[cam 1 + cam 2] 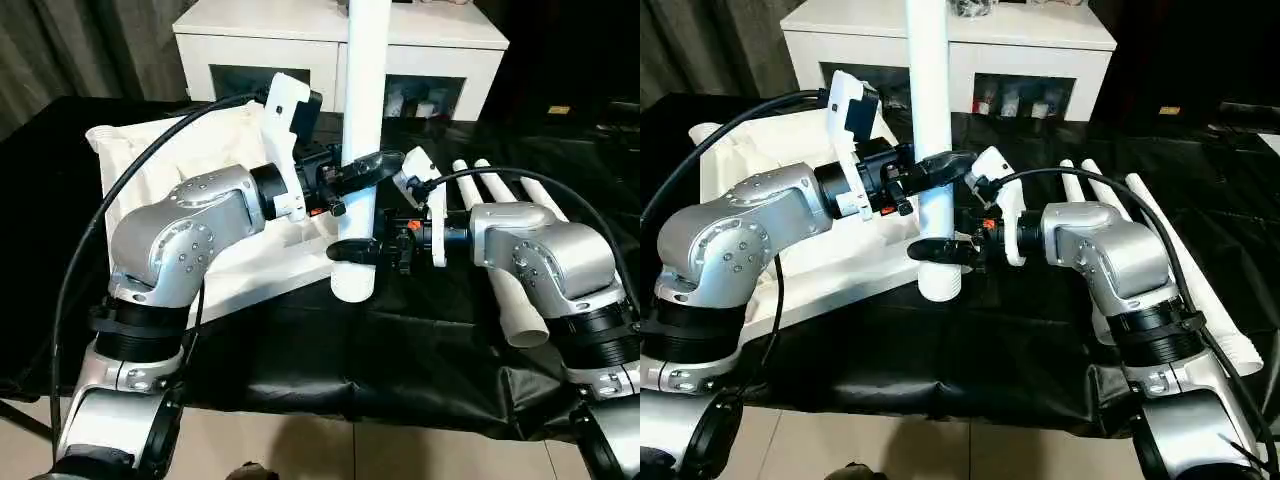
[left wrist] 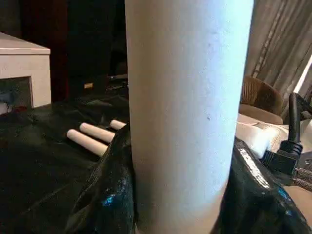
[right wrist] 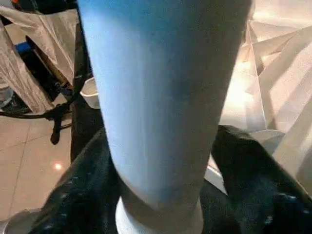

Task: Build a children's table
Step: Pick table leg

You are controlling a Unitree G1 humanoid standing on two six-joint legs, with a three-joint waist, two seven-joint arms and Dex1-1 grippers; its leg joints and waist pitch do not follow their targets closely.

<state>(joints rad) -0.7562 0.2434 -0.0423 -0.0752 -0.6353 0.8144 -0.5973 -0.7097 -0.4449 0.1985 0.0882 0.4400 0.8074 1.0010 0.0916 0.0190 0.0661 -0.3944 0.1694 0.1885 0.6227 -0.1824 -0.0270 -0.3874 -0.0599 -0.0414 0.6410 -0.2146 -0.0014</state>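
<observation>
Both claws, left claw (image 1: pixel 358 172); right claw (image 1: pixel 352 250), grip upright leg (image 1: pixel 364 90).

Left hand (image 1: pixel 362 172) clamped higher, right hand (image 1: pixel 352 250) clamped lower, forearms converging

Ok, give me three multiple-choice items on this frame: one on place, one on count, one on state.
1. Where is the tabletop?
A. On the black table, robot's left side
B. On the cabinet
C. On the floor

2. How many legs lie flat on the black table?
A. One
B. Three
C. Five

3. How does the gripped leg stand?
A. Flat
B. Upright
C. Leaning on the cabinet

Key: A, the tabletop rests on the black table at left; B, three lying legs lie side by side; C is wrong, B: the upright leg is clasped by the left gripper above the right gripper.
</observation>
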